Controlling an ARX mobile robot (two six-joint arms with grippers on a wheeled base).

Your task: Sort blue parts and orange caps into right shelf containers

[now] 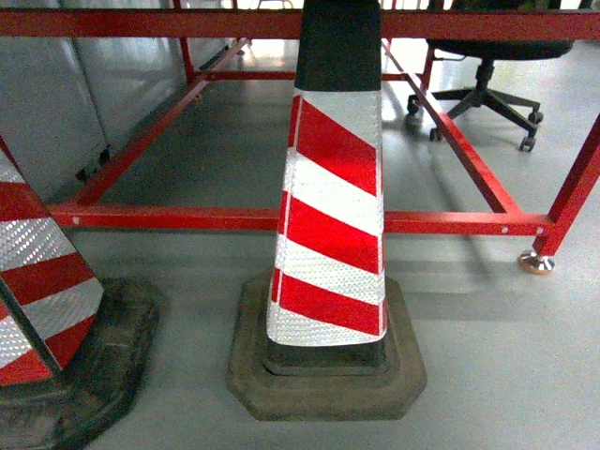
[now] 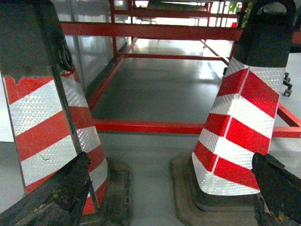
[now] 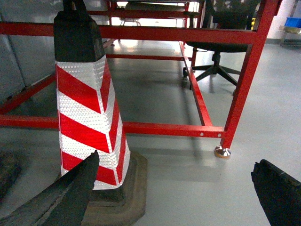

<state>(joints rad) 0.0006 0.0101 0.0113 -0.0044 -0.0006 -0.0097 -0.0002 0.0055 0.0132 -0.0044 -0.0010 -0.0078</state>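
Observation:
No blue parts, orange caps or right shelf containers show close by in any view. My left gripper (image 2: pixel 171 160) is open; its dark fingers (image 2: pixel 56 193) frame bare grey floor between two traffic cones. My right gripper (image 3: pixel 175 162) is also open, with nothing between its black fingers (image 3: pixel 280 188) but floor. Neither gripper appears in the head view.
A red-and-white cone (image 1: pixel 330 216) on a dark rubber base stands straight ahead, and a second cone (image 1: pixel 42 281) at the left. Behind them runs a low red steel frame (image 1: pixel 225 219) with a foot (image 1: pixel 536 263). An office chair (image 1: pixel 487 84) stands far right. A small blue shape (image 3: pixel 292 22) sits far back.

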